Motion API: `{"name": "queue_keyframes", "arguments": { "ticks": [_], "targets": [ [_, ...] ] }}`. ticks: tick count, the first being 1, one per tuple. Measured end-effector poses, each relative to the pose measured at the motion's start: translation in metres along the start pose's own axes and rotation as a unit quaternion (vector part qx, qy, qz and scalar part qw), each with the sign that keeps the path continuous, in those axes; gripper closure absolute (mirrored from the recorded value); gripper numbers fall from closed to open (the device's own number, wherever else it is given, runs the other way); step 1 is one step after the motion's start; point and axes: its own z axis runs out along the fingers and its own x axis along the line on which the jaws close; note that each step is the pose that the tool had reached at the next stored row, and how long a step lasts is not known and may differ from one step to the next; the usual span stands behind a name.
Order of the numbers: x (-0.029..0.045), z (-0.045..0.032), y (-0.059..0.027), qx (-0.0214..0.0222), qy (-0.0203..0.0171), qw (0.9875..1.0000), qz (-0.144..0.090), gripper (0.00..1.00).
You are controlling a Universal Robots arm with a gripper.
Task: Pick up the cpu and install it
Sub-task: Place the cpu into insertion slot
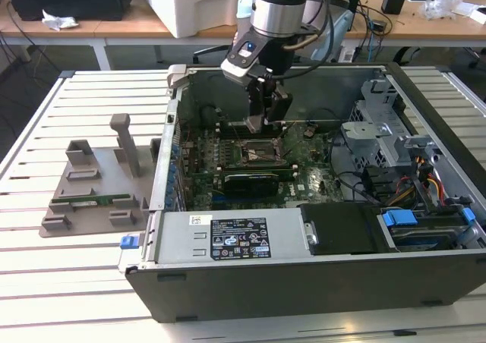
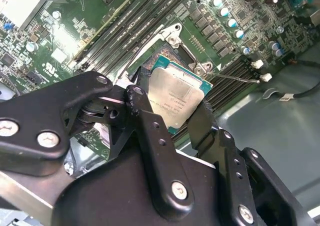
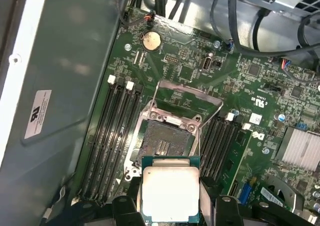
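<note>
The cpu (image 2: 175, 97), a flat square chip with a shiny silver top and a thin green edge, hangs between my black fingers (image 2: 204, 120). My gripper (image 1: 266, 121) is shut on it inside the open computer case (image 1: 304, 282). It hovers a little above the motherboard (image 1: 307, 177). In the first wrist view the cpu (image 3: 170, 193) sits just off one side of the open socket (image 3: 164, 138), whose metal load frame (image 3: 189, 92) is flipped up. The socket (image 1: 254, 152) lies just below the gripper in the exterior view.
Memory slots (image 3: 112, 136) flank the socket on both sides. A black bank of memory slots lies in front of the socket. The drive cage (image 1: 380, 134) and cables (image 1: 425, 184) fill the case's right. A grey fixture (image 1: 95, 184) with a green memory stick (image 1: 91, 202) sits outside on the left.
</note>
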Motion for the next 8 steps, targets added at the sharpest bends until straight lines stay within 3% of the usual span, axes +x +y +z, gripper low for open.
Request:
{"name": "queue_keyframes", "arguments": {
  "ticks": [4,8],
  "targets": [
    [0.0,0.0,0.0,0.0003,0.0012,0.9999,0.014,0.46],
    [0.0,0.0,0.0,0.0009,0.0037,0.9991,0.043,0.46]
  ]
}}
